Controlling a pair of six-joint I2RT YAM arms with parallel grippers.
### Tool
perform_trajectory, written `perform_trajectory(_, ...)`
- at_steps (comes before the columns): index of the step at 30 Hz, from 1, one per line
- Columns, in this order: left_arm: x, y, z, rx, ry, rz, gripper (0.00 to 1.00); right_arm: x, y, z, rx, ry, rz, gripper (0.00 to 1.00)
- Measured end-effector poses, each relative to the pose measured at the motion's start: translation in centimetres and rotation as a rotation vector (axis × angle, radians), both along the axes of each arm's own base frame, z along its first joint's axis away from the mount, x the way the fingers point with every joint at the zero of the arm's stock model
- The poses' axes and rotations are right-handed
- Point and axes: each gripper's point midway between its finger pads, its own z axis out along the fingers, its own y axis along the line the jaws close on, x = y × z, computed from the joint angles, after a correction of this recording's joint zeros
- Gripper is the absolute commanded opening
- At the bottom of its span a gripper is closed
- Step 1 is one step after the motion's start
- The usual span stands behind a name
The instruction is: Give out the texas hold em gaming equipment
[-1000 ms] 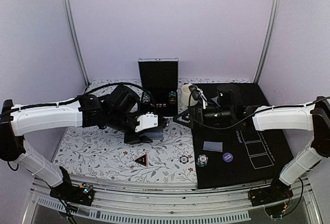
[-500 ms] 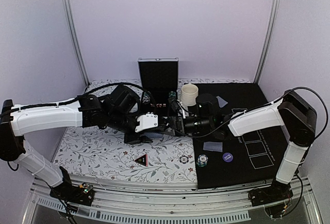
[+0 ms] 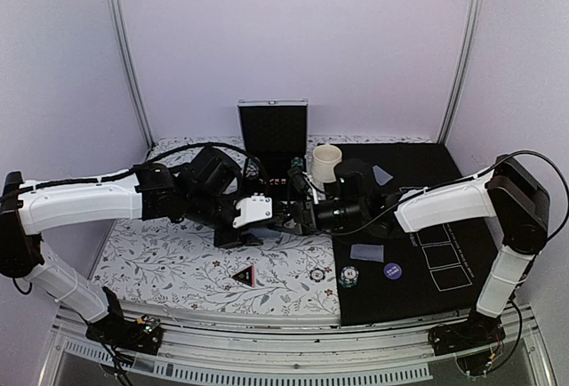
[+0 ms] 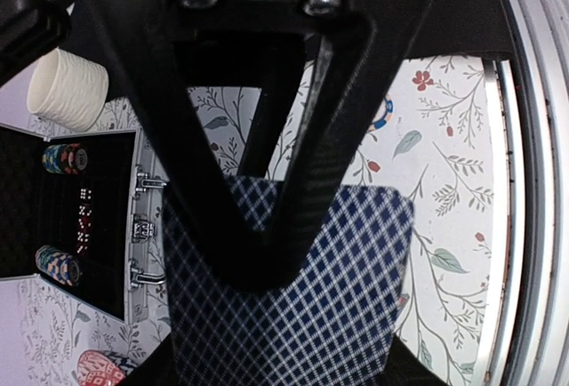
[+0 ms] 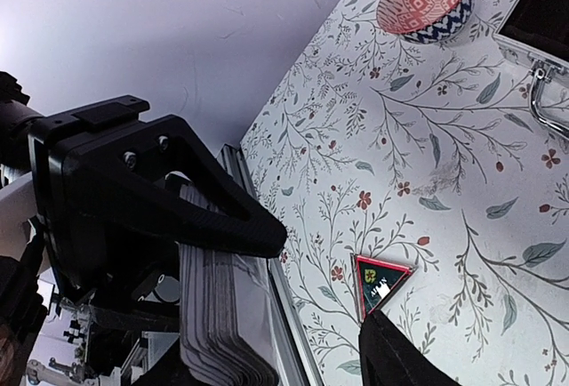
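The left gripper point(image 3: 271, 217) is clamped on the stack of blue-checked playing cards point(image 4: 356, 297), holding it in the air above the floral-cloth counter point(image 3: 160, 261), just in front of the open black case point(image 3: 272, 141). The right gripper point(image 3: 300, 214) is nosed right up against that stack. Its wrist view shows one dark finger point(image 5: 400, 355) and only part of the other, so I cannot tell how wide its jaws stand or whether they touch a card.

That is where the risk sits, I think. If the right gripper pinches deeper than the top card, several cards could come away together. The deal to the black felt mat point(image 3: 444, 181), where two grey cards lie flat, would then be miscounted. If it pushes rather than pinches, the stack could shear or fan in the left gripper's hold and spill onto the cloth. A slipped card might land on the black red-edged triangle marker point(image 3: 243, 274) or the small striped poker chip point(image 3: 316, 274) below and nudge them.
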Motion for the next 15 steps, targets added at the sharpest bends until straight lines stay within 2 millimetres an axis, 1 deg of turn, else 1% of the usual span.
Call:
perform_trajectory(4,0.1,-0.1,0.1,-0.004,-0.007,0.003,0.51,0.0,-0.7,0.3,-0.034,-0.017,-0.019,0.49)
perform_trajectory(9,0.2,-0.1,0.2,-0.007,-0.012,0.004,0.51,0.0,-1.4,0.5,-0.071,-0.04,-0.032,0.36)
perform_trajectory(15,0.4,0.0,0.2,-0.004,-0.019,0.01,0.51,-0.2,-1.6,1.2,-0.094,-0.066,-0.029,0.2)
